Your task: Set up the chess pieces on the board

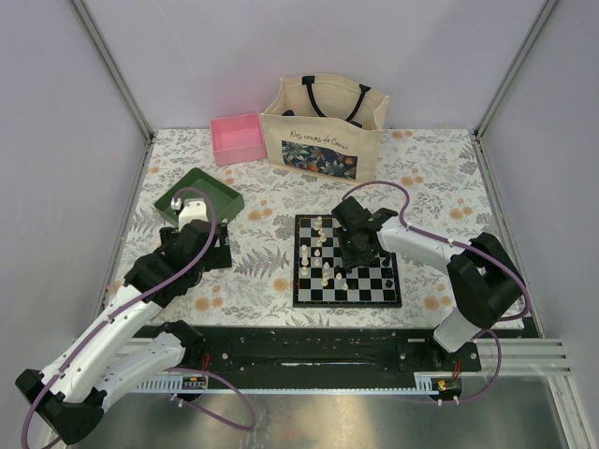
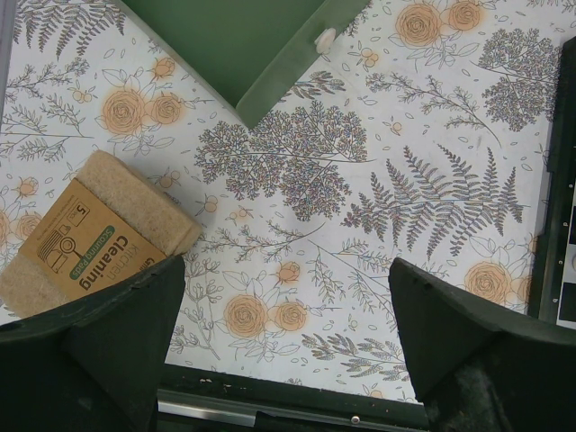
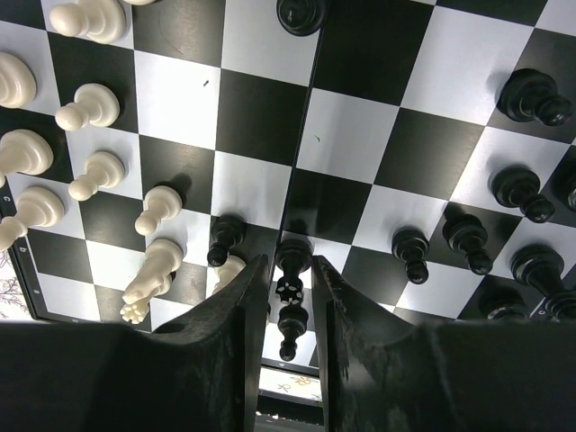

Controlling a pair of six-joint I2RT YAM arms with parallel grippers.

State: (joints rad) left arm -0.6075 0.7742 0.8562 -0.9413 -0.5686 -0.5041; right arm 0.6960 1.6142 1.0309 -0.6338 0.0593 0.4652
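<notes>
The board [image 1: 374,281] lies right of centre on the flowered cloth. Cream-white chess pieces [image 1: 318,248] stand along its left side, and black ones stand on the right. In the right wrist view the white pieces [image 3: 90,171] fill the left squares and the black pieces [image 3: 522,189] the right. My right gripper [image 1: 357,245] hangs over the board's middle. Its fingers are closing on a black crowned piece [image 3: 291,283] standing on a square, with another black piece [image 3: 288,326] just behind it. My left gripper [image 2: 288,265] is open and holds nothing, well above the cloth near the green tray.
A green tray [image 1: 198,192] sits at the left, its corner [image 2: 234,45] just ahead of my left gripper. A pack of cleaning pads [image 2: 90,234] lies by the left finger. A pink box [image 1: 237,137] and a tote bag [image 1: 323,131] stand at the back.
</notes>
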